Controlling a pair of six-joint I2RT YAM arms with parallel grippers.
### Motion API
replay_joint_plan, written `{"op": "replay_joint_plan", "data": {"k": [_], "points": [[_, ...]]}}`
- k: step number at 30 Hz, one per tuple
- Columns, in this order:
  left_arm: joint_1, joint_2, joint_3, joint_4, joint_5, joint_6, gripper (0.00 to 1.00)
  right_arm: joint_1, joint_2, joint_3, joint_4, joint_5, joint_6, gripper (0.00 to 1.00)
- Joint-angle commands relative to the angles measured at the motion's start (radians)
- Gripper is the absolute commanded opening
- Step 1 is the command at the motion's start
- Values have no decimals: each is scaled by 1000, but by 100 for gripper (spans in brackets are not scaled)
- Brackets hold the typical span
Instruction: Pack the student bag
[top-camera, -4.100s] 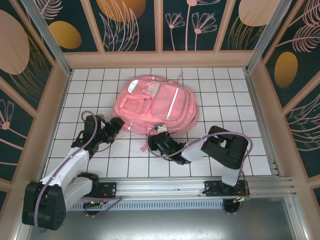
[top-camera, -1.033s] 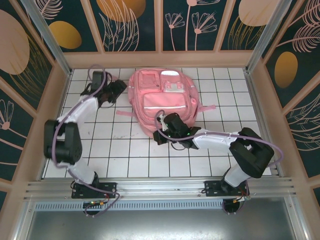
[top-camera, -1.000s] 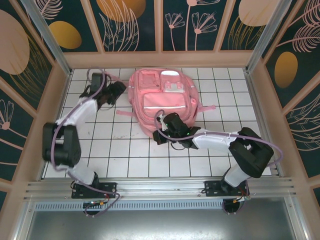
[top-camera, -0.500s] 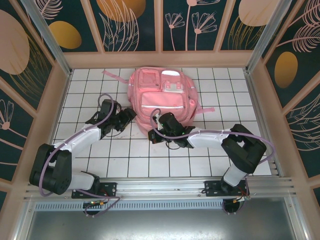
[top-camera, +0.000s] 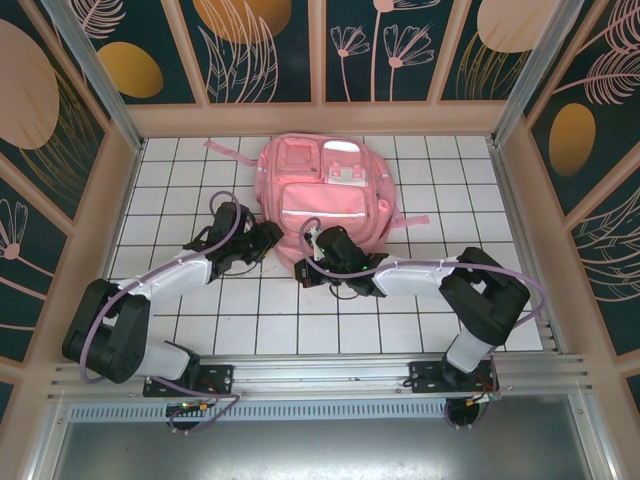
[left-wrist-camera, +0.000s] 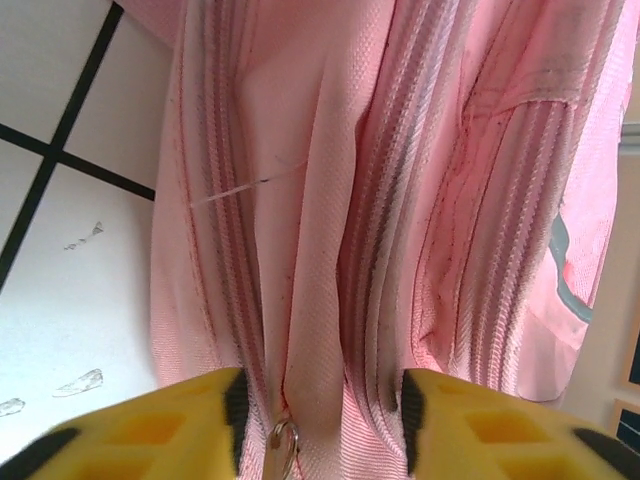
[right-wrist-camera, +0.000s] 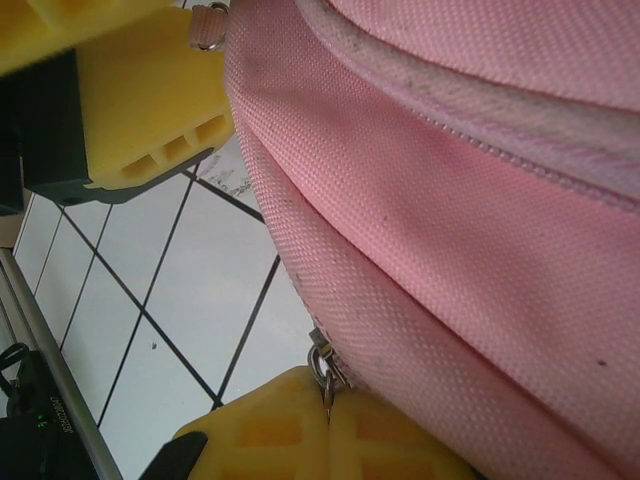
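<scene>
Student bag (top-camera: 325, 190): flat, far centre.
Left gripper (left-wrist-camera: 320, 400): half-wide astride zip seam (left-wrist-camera: 262, 330); hold cannot be told.
Right gripper (right-wrist-camera: 330, 425): pinching zip pull (right-wrist-camera: 322, 368).

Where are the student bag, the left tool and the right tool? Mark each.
student bag (top-camera: 322, 205): top external view, on its front pocket.
left tool (left-wrist-camera: 320, 410): left wrist view, midway between its yellow fingertips.
right tool (right-wrist-camera: 328, 432): right wrist view, between fingertips shut on the zipper pull (right-wrist-camera: 321, 365).

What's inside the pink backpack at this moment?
Nothing inside shows. The student bag lies front-up on the tiled table; its zips in view look closed, so fabric covers any contents.
</scene>
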Motion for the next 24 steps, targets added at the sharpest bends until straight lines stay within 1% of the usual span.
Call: {"op": "replay_joint_plan", "data": {"k": [1,5,7,8,11,20,24], "points": [[-3,12,-27,50,0,-9,33,18,6,29,64,-24,14,0],[-3,10,-23,45,-25,-14,14,20,1,25,33,-4,-1,0],[-2,4,-21,37,-46,-18,2,18,-10,20,5,22,-15,0],[-3,3,-16,30,-56,-17,0,18,-16,18,-5,31,-20,0],[-2,5,-7,12,-79,-11,0,17,-40,2,-43,68,-37,0],[-1,1,-4,-32,-133,6,0,-8,-138,-78,-147,107,-72,0],[0,1,-5,-42,-139,11,0,-47,-208,-137,-192,125,-76,0]]}}
